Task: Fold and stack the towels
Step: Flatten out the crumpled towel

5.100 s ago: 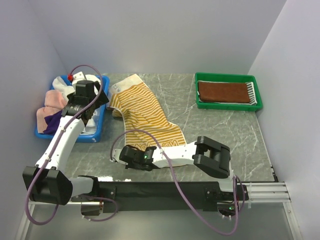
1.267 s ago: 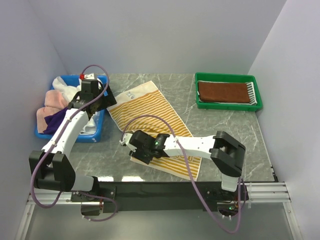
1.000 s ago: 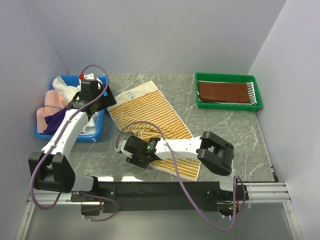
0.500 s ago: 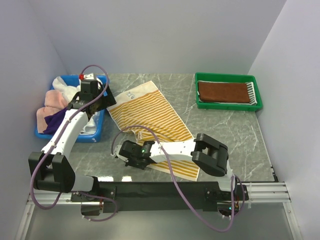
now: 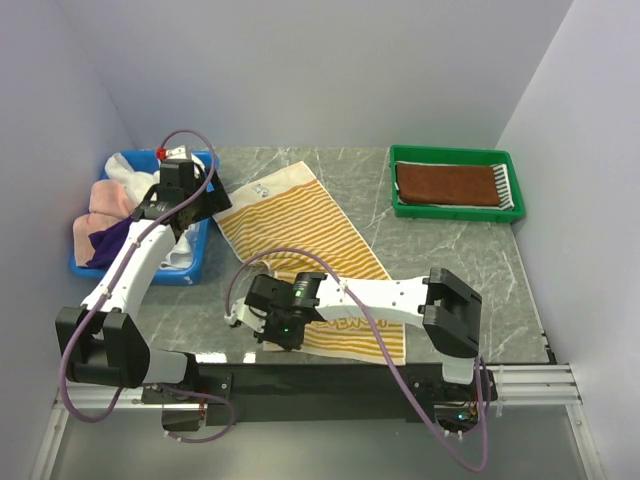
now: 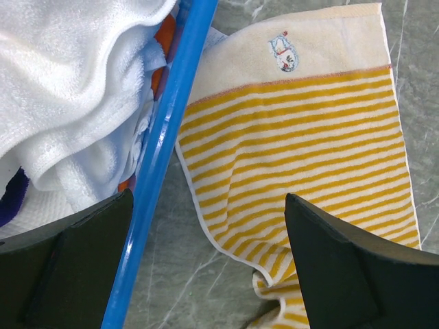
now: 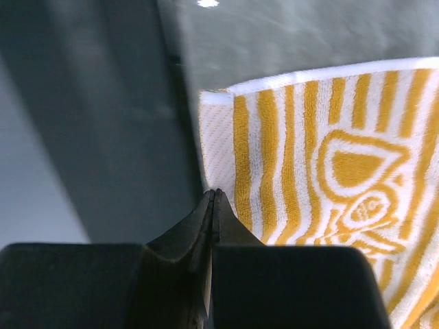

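Note:
A yellow-white striped towel [image 5: 310, 225] lies diagonally across the table, its lettered near end by the front edge. My right gripper [image 5: 258, 325] is low at that near-left corner. In the right wrist view the right gripper [image 7: 213, 195] is shut on the towel [image 7: 309, 171], pinching its white hem just beside the corner. My left gripper [image 5: 195, 205] hovers over the towel's far-left edge by the blue bin. In the left wrist view the left gripper [image 6: 206, 199] stands wide open with nothing in it, above the striped towel [image 6: 302, 137].
The blue bin [image 5: 190, 272] at the left holds white [image 5: 125, 170], pink [image 5: 100, 200] and purple [image 5: 105, 245] towels; its rim [image 6: 168, 130] runs under the left gripper. A green tray [image 5: 455, 212] at the back right holds a folded brown towel [image 5: 445, 185] over a striped one [image 5: 503, 182].
My right gripper has closed on the towel's near-left corner and shifted slightly toward the front edge, and the towel's near end now lies spread with its lettering showing. The left arm has shifted slightly to the right.

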`<action>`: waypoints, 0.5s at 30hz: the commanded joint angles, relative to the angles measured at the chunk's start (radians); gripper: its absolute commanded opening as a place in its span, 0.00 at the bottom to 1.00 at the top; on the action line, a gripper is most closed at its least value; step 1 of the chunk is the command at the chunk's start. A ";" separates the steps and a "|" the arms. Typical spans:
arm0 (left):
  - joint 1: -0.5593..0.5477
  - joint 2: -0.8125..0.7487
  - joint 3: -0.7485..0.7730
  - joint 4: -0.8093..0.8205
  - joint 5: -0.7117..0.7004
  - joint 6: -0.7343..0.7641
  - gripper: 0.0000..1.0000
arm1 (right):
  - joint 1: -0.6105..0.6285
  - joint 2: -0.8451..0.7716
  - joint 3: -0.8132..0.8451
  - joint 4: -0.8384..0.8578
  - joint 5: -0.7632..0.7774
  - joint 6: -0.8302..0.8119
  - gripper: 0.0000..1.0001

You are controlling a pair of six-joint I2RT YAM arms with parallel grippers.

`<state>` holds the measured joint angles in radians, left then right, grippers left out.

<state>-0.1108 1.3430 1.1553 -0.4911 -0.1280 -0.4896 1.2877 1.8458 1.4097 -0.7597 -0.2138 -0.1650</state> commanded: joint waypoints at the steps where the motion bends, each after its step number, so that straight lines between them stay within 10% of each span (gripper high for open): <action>1: 0.005 -0.030 -0.003 0.028 0.014 0.020 0.98 | 0.027 -0.011 0.075 -0.073 -0.140 -0.047 0.00; 8: 0.005 -0.018 -0.002 0.025 0.039 0.020 0.98 | 0.041 -0.003 0.130 -0.138 -0.211 -0.109 0.04; 11: 0.005 -0.018 -0.006 0.031 0.054 0.022 0.98 | 0.038 -0.040 0.121 -0.129 -0.208 -0.111 0.41; 15: 0.003 -0.005 -0.002 0.031 0.085 0.028 0.98 | -0.057 -0.118 0.074 -0.058 -0.138 -0.045 0.51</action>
<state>-0.1097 1.3434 1.1500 -0.4900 -0.0814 -0.4824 1.3056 1.8328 1.4963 -0.8612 -0.3893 -0.2481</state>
